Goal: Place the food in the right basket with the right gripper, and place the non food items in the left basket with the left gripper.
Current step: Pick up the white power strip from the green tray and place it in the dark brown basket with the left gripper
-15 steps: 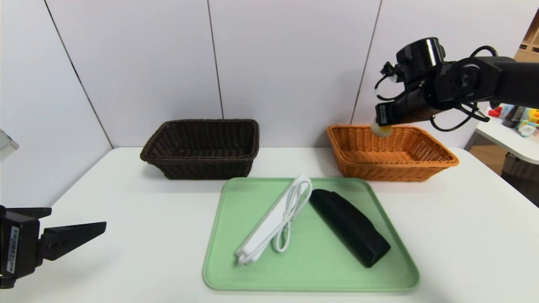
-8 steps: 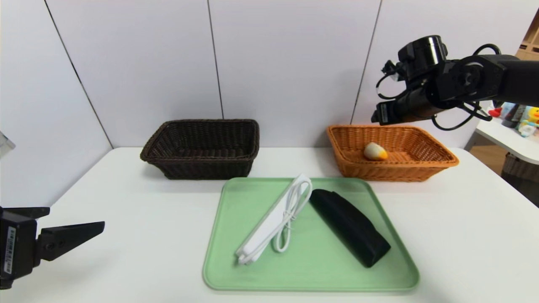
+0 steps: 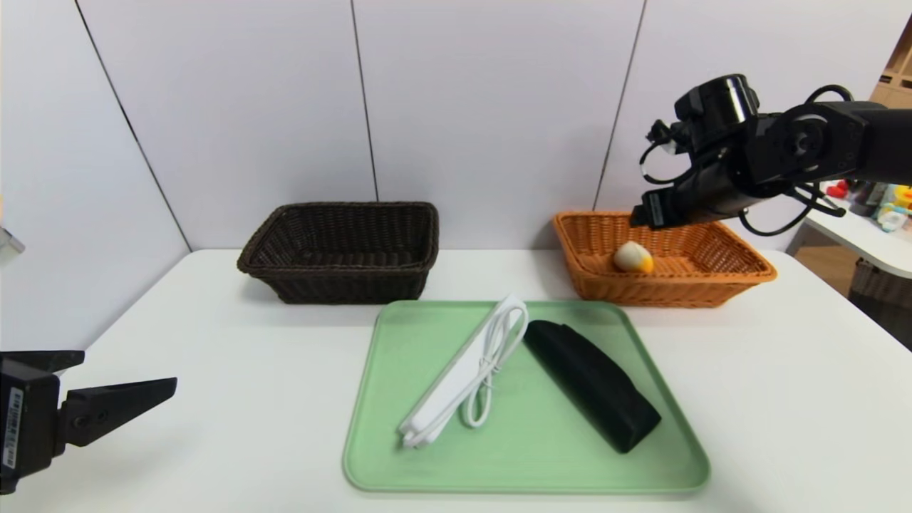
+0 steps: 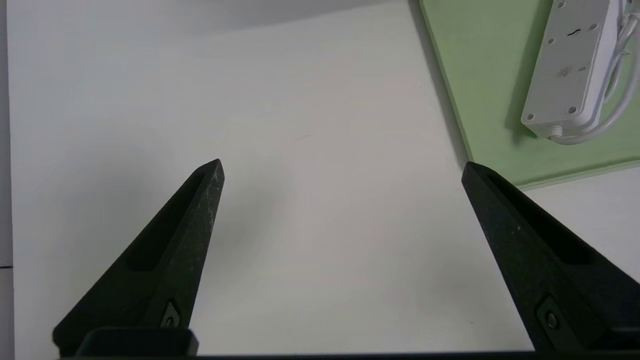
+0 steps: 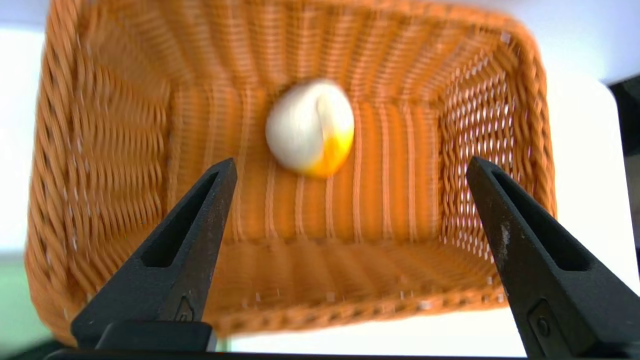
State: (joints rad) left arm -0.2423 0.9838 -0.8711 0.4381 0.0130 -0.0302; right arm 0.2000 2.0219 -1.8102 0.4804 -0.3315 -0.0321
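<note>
**Rounded food item rests in orange basket, both tools open**

Head view: a pale green rectangular tray [image 3: 570, 467] lies on the white tabletop [image 3: 235, 427]. On it, a white oblong power strip with a looped cable [image 3: 456, 381] slants from one to seven o'clock; a black, elongated folded item [image 3: 595, 385] slants from eleven to five. From the tray, a dark brown wicker basket [image 3: 349, 285] sits at ten o'clock, an orange-brown wicker basket [image 3: 662, 291] between one and two. Inside the latter is a rounded white food item with a yellow-orange patch [image 3: 633, 257]. The left tool [image 3: 130, 368] is at nine o'clock, the right tool [image 3: 636, 216] at one, above the orange basket.

Left wrist view: the left tool is wide open, holding nothing.

Right wrist view: the right tool is wide open, apart from the food.
</note>
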